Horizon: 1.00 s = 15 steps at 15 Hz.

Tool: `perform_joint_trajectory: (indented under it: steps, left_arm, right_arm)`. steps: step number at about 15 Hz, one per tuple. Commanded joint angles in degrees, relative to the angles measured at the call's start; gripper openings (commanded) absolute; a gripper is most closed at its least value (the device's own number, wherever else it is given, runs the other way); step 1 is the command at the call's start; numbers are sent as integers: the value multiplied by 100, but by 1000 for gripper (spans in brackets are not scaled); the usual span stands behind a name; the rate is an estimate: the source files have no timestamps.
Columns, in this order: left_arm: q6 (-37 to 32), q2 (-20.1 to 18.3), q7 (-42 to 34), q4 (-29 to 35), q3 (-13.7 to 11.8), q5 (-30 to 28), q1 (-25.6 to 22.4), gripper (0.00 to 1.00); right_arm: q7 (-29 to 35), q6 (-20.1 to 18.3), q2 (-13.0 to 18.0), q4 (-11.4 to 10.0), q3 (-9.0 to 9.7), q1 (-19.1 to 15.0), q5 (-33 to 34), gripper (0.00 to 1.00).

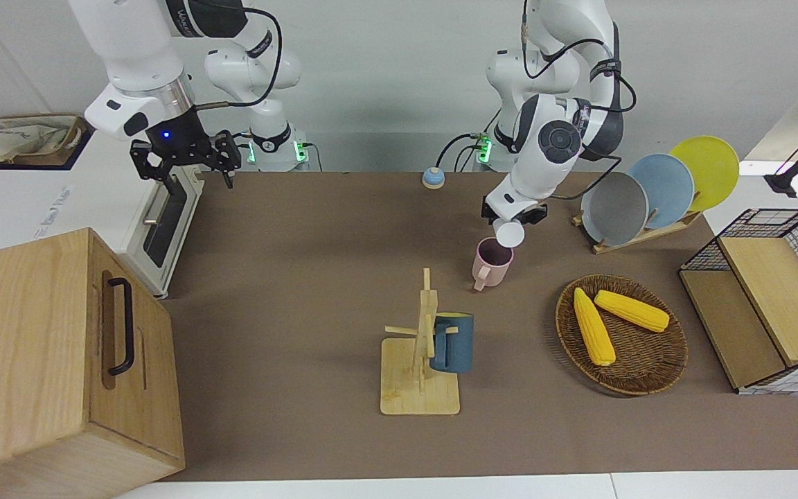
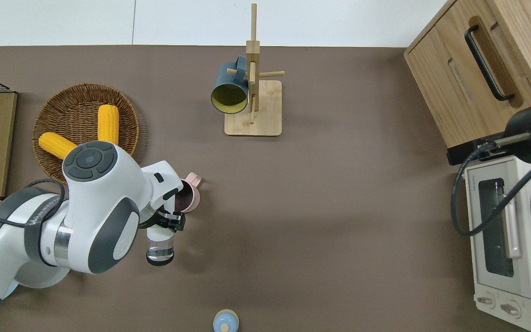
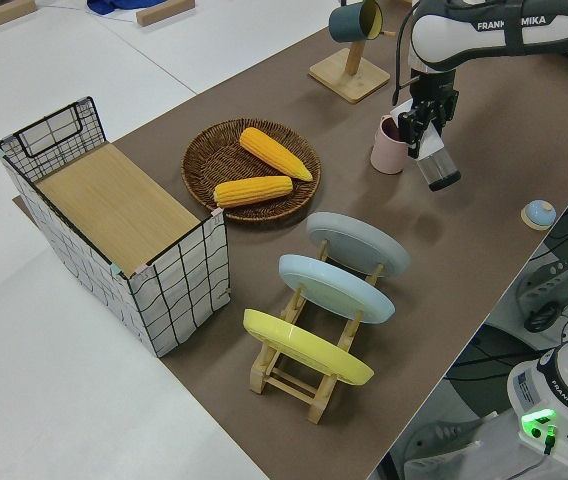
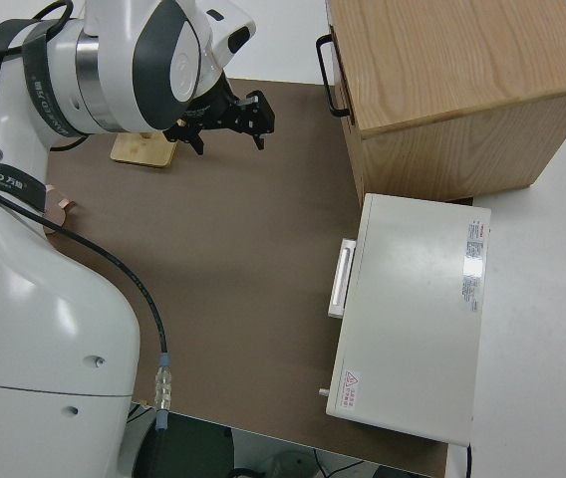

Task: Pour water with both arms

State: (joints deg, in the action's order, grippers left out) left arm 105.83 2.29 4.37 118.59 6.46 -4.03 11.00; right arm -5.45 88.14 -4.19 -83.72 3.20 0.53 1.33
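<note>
My left gripper [image 2: 169,222] [image 1: 514,212] [image 3: 425,115] is shut on a white and clear container with a black end. The container is tipped on its side, its mouth at the rim of a pink mug [image 2: 189,197] [image 1: 492,264] [image 3: 388,148]. That mug stands upright on the brown mat, its dark inside partly hidden under the wrist in the overhead view. No stream of water can be made out. The right arm is parked, its gripper [image 1: 184,161] [image 4: 225,112] open and holding nothing.
A wooden mug tree [image 2: 252,87] carries a blue mug [image 2: 229,87]. Toward the left arm's end sit a wicker basket [image 2: 58,101] with two corn cobs, a plate rack [image 1: 641,232] and a wire crate [image 3: 114,225]. A wooden cabinet [image 1: 46,360], toaster oven [image 2: 505,240] and small blue bell [image 2: 225,321] stand elsewhere.
</note>
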Motion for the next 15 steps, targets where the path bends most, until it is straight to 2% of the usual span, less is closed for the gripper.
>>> perform_joint_trajectory:
  steps: [1,3,7,15]
  left_arm:
    - [-238,53,11,-319,-31,104,16,10]
    - [-378,70,20,-424,-31,104,16,8]
    - [-704,483,134,-873,-22,121,51,6]
    - [-923,492,152,-952,-22,130,25,6]
  right_arm:
    - [-123,-78,24,40,-4,-9,-72,990]
    - [-123,-78,24,40,-4,-9,-72,990]
    - [-123,-78,24,40,-4,-9,-72,990]
    - [-123,-78,24,40,-4,-9,-72,990]
